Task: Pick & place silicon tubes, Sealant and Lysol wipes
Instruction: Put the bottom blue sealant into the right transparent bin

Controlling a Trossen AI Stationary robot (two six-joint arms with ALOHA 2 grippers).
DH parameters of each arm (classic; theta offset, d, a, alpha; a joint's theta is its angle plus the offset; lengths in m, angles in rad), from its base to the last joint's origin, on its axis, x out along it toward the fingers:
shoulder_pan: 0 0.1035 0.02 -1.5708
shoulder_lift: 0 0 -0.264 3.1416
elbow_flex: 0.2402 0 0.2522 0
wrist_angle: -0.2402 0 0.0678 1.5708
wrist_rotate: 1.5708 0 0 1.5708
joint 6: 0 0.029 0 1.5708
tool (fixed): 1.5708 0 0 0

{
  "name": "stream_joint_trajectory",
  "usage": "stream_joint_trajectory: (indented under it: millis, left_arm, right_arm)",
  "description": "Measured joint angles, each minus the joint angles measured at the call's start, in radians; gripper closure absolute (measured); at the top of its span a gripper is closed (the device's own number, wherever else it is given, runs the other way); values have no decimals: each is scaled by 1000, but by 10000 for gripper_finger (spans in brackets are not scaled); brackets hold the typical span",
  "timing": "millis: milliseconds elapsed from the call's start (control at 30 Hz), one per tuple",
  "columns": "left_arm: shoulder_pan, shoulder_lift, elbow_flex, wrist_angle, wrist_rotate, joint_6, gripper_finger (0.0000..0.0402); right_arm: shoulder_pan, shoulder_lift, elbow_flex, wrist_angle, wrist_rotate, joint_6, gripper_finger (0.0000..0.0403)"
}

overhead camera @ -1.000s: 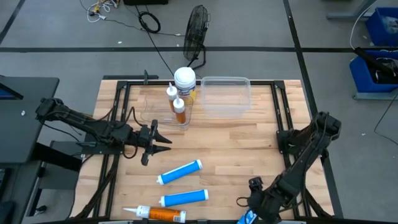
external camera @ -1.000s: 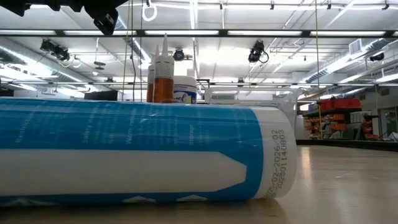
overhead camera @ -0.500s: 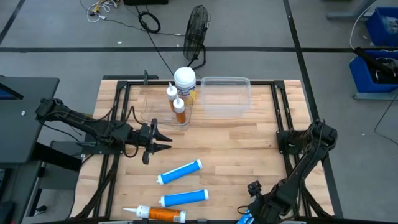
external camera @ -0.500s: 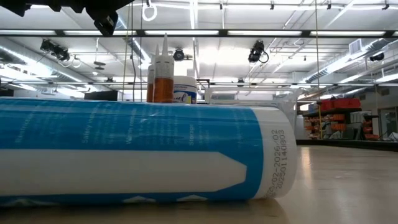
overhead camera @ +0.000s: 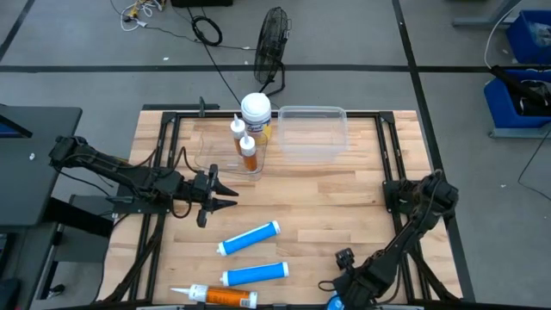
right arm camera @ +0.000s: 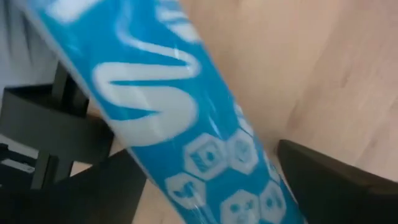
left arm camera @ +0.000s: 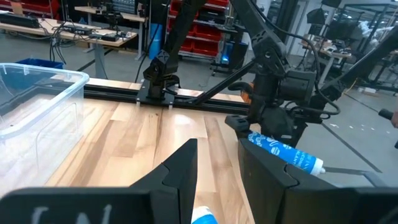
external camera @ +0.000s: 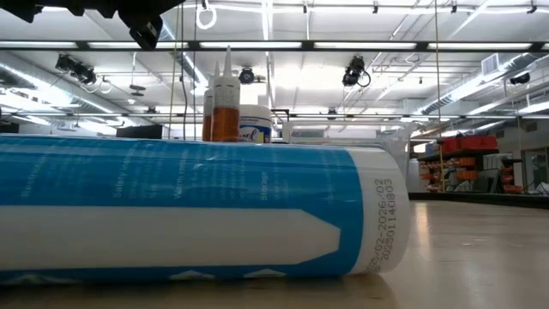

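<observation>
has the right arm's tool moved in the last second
Yes. In the high view the right tool, closing on a blue tube, has slid toward the table's near edge and slightly left, judged against the fixed black frame rail.

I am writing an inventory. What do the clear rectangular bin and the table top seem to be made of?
The clear rectangular bin looks like glossy transparent plastic: the boards show through its walls. The table top looks like light wood with a smooth finish, judging by its plank seams and grain.

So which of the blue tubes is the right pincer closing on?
A third blue tube, between the jaws of the right pincer at the table's near edge; the other two lie free.
</observation>
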Motion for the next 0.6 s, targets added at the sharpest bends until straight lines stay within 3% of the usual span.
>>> stream_joint_trajectory:
  millis: [333, 600]
  left_arm:
    - [-1, 0, 0, -4, 0, 0, 280]
    - [-1, 0, 0, -4, 0, -3, 280]
  right_arm:
    - [-77, -1, 2, 12, -19, 136, 194]
    - [-165, -1, 3, 19, -91, 224, 191]
